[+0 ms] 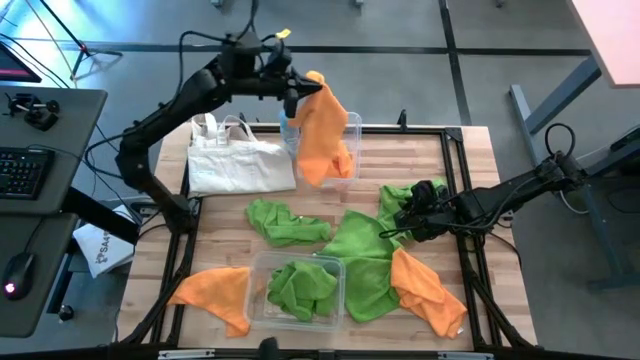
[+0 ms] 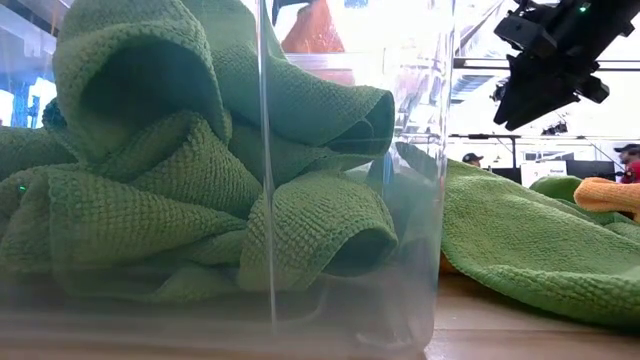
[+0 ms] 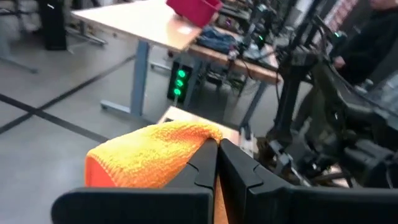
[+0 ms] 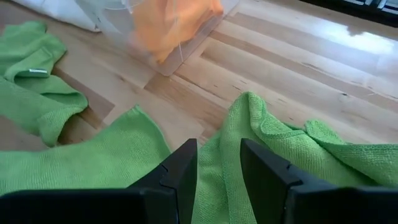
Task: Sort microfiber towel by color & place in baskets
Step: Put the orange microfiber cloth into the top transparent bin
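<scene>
My left gripper (image 1: 297, 92) is raised above the table's far edge and shut on an orange microfiber towel (image 1: 322, 130), which hangs over the far clear basket (image 1: 352, 128). My right gripper (image 4: 217, 163) is open. It hovers over a heap of green towels (image 1: 372, 245) on the table's right half, and the low view shows it (image 2: 545, 75) clear of them. The near clear basket (image 1: 262, 305) holds green towels (image 2: 180, 190). Two more orange towels (image 1: 218, 290) (image 1: 428, 290) lie flat near the table's front corners. Another green towel (image 1: 285, 222) lies at mid-table. My left gripper pinches the orange towel between its two shut fingers (image 3: 205, 163) at a bunched upper fold (image 3: 186, 140). The fingers lie about level and come from the table's left. The towel hangs slack below them, and its lower end (image 1: 330, 168) reaches down to the far basket.
A white canvas tote bag (image 1: 235, 160) lies at the table's far left, beside the far basket. Bare wood (image 4: 298, 68) shows between the far basket and the green heap. Desks and equipment stand in the room beyond the table.
</scene>
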You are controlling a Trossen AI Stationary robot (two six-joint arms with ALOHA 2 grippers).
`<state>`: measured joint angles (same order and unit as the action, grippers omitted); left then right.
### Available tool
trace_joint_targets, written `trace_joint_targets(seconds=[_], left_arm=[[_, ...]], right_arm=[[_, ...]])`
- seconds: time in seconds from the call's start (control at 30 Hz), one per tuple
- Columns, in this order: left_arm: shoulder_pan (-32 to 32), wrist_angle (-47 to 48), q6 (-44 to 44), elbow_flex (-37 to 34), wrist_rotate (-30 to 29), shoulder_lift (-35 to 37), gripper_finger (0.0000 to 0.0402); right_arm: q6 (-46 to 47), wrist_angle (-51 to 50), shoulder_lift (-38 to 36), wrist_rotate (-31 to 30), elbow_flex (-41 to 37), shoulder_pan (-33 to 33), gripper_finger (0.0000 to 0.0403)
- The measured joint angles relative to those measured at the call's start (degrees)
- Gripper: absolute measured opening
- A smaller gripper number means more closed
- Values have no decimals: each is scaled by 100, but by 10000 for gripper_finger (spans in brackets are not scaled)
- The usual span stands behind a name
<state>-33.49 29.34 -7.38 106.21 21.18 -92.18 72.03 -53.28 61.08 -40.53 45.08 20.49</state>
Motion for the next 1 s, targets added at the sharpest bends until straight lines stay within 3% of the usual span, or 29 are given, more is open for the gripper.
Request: trace_joint_targets(seconds=[0.27, 0.63, 0.83, 1.0], left_arm=[[20, 491, 222, 2, 91, -604, 0], [56, 1343, 1494, 2, -58, -1499, 0], [187, 1728, 2333, 2, -606, -1911, 0], [445, 1880, 3068, 2, -1516, -2216, 0]], right_arm=[[0, -2, 0, -200, 0, -31, 116], [-30, -2, 0, -199, 0, -297, 116], [-4, 0, 0, -184, 0, -328, 116], [-2, 31, 0, -129, 0, -328, 116]])
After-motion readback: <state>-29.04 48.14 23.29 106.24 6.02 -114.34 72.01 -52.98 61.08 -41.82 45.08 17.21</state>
